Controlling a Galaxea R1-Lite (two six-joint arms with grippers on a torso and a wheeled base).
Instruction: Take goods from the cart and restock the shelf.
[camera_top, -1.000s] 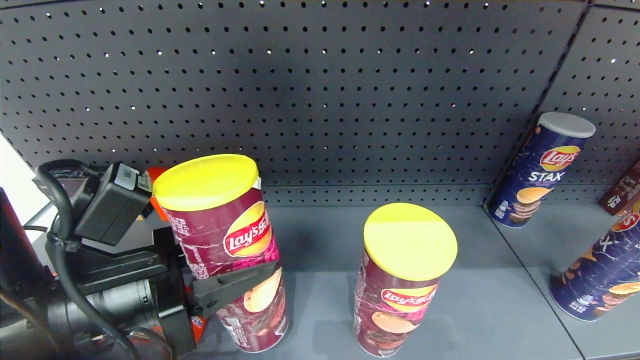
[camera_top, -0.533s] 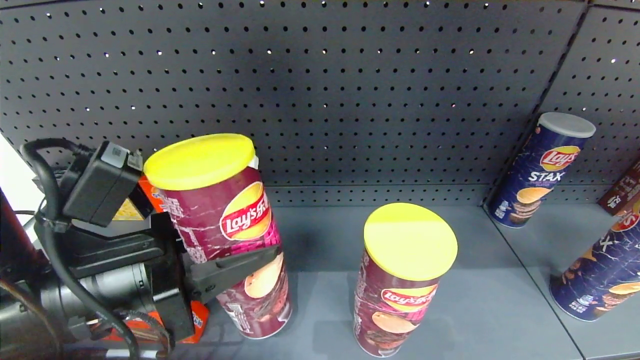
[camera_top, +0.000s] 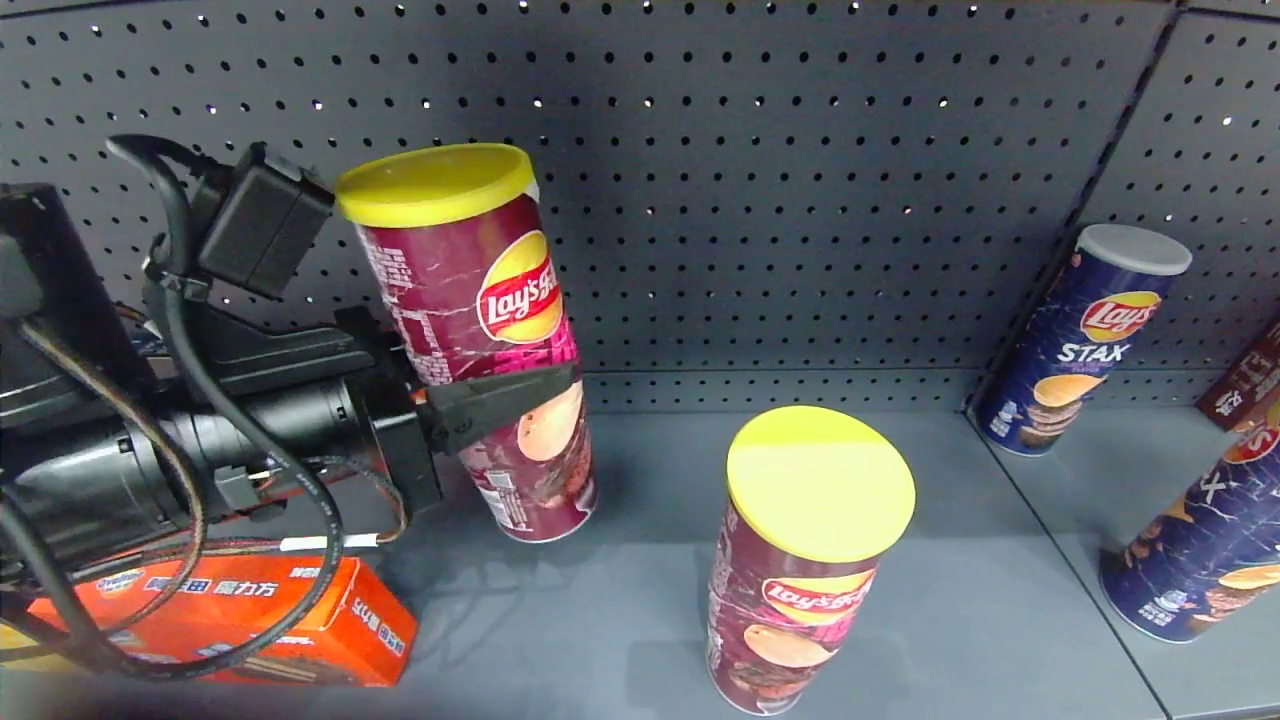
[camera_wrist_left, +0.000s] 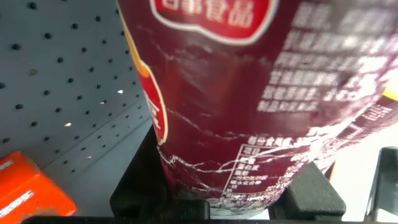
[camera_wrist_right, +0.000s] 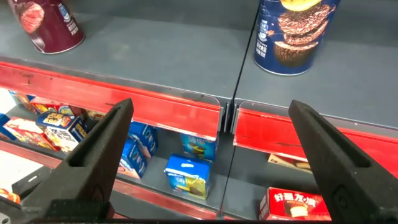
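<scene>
The maroon chip can (camera_top: 480, 330) with the yellow lid is clamped about halfway up its side by the left gripper (camera_top: 510, 392), whose jaws press on opposite sides of the tube. In the left wrist view the can (camera_wrist_left: 249, 106) sits between the two black jaws, close to the lens. The can leans, lid tipped toward 11 o'clock, in front of the pegboard (camera_top: 760, 200). Whether its base touches the shelf (camera_top: 980, 600) cannot be told.

At 4 o'clock from the held can, well apart from it, a second chip can (camera_top: 800, 590) of the same kind stands upright on the shelf. At 7 o'clock from the held can an orange box (camera_top: 260, 620) lies flat under the left arm. At 2 o'clock from the second chip can a blue can (camera_top: 1080, 350) stands against the pegboard. Another blue can (camera_top: 1190, 560) is at the shelf's 3 o'clock edge.

The right gripper (camera_wrist_right: 211, 109) hangs in front of the shelf's red rail (camera_wrist_right: 161, 106), its jaws spread wide with nothing between them. Blue packets (camera_wrist_right: 189, 174) lie on the level below.
</scene>
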